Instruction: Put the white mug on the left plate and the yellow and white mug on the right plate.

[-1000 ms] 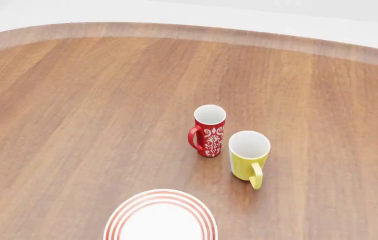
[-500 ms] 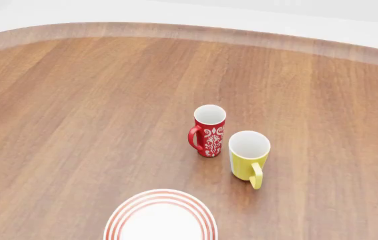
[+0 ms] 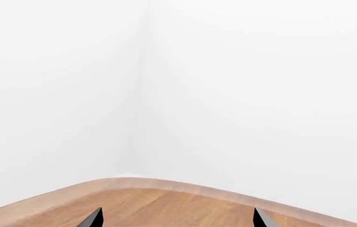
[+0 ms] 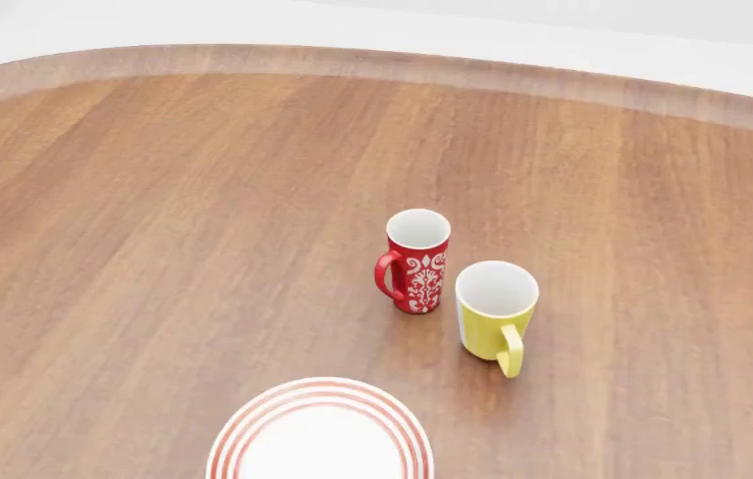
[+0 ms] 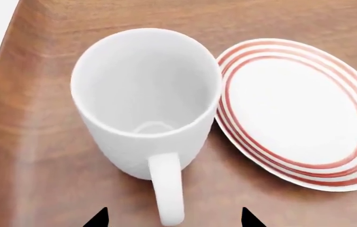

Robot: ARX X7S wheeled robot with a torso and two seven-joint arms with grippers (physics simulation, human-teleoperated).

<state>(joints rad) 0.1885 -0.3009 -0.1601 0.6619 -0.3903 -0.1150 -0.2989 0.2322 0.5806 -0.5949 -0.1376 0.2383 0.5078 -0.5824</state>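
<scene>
The yellow and white mug (image 4: 494, 313) stands upright near the middle of the wooden table, its handle toward me. One red-ringed plate (image 4: 320, 434) lies at the near edge of the head view. In the right wrist view the large white mug (image 5: 146, 101) stands upright beside another red-ringed plate (image 5: 298, 111), touching its rim. My right gripper (image 5: 172, 222) is open, its fingertips on either side of the mug's handle (image 5: 167, 194). My left gripper (image 3: 177, 221) is open and empty, well back from the table's far rim and facing it. Which plate is left or right I cannot tell.
A slim red mug with white pattern (image 4: 415, 261) stands just left of and behind the yellow mug. The wooden table (image 4: 150, 220) has a raised curved rim (image 3: 165, 187) with white wall beyond. Neither arm shows in the head view.
</scene>
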